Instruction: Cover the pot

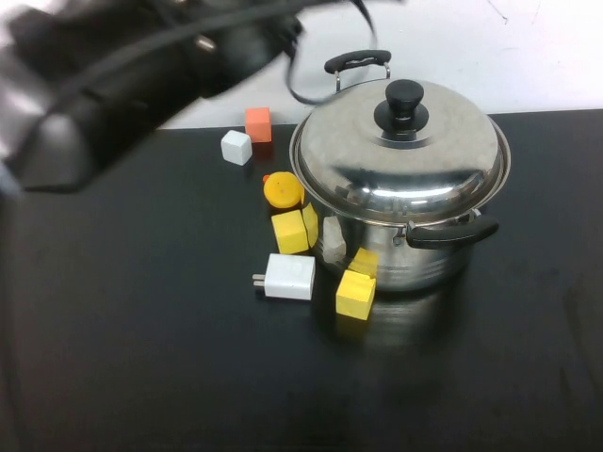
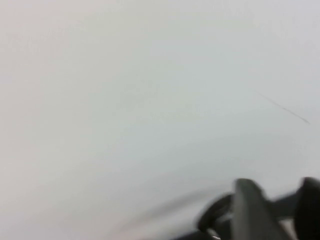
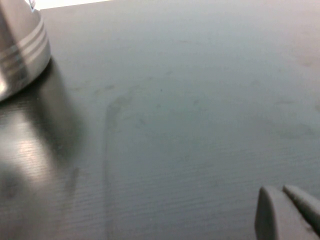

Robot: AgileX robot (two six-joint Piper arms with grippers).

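Table: black top (image 1: 141,358) running to a white wall at the far edge, where a thin black cable loops down from my raised left arm.
Pot: large stainless-steel pot (image 1: 424,259) stands toward the far edge, a little right of the table's middle; one black handle (image 1: 450,233) points to the near right, the other (image 1: 358,62) shows past the lid toward the far edge.
Lid: domed steel lid (image 1: 396,155) with black knob (image 1: 402,105) sits on the pot's rim and covers it.
Blocks: orange cube (image 1: 258,124) and white cube (image 1: 236,147) lie near the far edge, left of the pot; an orange-yellow round piece (image 1: 281,190) and yellow block (image 1: 291,231) sit just beside the pot's left wall; another yellow cube (image 1: 355,293) lies at its near side, and the white adapter's pale reflection shows in the pot's wall.
Charger: white plug adapter (image 1: 288,277) lies flat, nearer the table's middle, close to the yellow blocks.
Left fingers: my left fingers (image 2: 272,210) are raised over the far left corner, facing the white wall, blurred; they are slightly apart; I cannot tell whether they are moving.
Right fingers: my right fingers (image 3: 287,212) hover low over bare table beside the pot's base (image 3: 20,55), pressed together, holding nothing.
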